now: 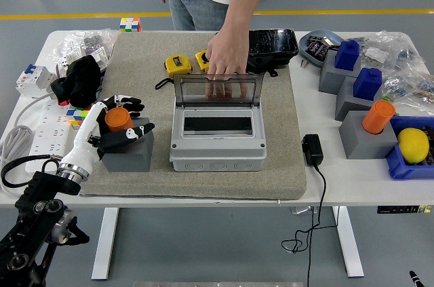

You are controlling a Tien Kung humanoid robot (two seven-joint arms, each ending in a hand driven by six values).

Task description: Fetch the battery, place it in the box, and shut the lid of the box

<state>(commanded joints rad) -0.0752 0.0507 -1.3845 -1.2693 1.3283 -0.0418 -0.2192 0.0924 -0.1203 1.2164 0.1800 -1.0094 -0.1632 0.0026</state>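
Sitting upright in a grey block (129, 155) near the left edge of the mat (285, 158) is the orange battery (118, 119), and the robot's left hand (112, 126) is wrapped loosely around it. The fingers (131, 102) curl over the far side and the thumb comes round the near side, so most of the battery's lower half is hidden. Honestly can't tell if the fingers are actually pressing on it or just sitting close around it. The white forearm slants down and left from the hand to the black arm, which is cut off at the bottom left corner.

Just right of the block is the grey box (215, 143), lid (218, 89) standing up at its far edge, see-through so you can make out fingertips behind it. Those belong to a person's hand (226, 56) resting on the mat right behind the lid; the person is cut off at the top.

Further out: two yellow tape measures (178, 64) and a black case (272, 48) on the far side, a black glove (80, 80) and power strip (39, 139) to the left, a black adapter (312, 149) right of the mat, and more grey blocks with blue and orange pieces (378, 116) at far right. The right arm isn't visible.
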